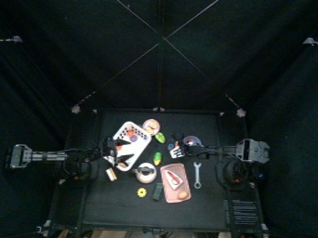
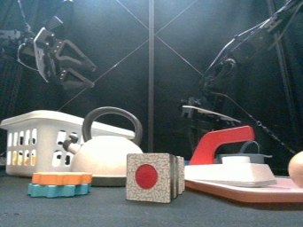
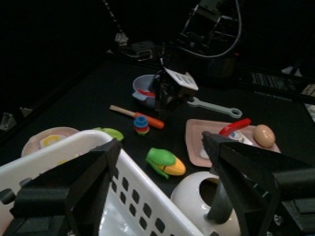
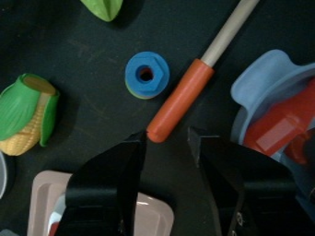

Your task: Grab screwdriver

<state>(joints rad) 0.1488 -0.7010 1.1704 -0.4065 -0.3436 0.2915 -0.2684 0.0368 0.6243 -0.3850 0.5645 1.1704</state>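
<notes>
While the right claw (image 4: 167,159) is hung low over the desk (image 4: 74,46), its jaws are seen parted and empty, the orange handle of the screwdriver (image 4: 182,97) lying just ahead of the tips. A blue ring (image 4: 146,73) is noted just beside that handle, a corn cob (image 4: 29,114) nearby. The left claw (image 3: 167,171) is held high above a white basket (image 3: 74,189), wide open, nothing gripped.

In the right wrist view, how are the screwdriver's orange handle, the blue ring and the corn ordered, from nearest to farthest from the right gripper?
From the right gripper:
1. Orange handle of the screwdriver, just ahead of the open jaws.
2. Blue ring, beside the handle.
3. Corn, far off to the side.
</notes>
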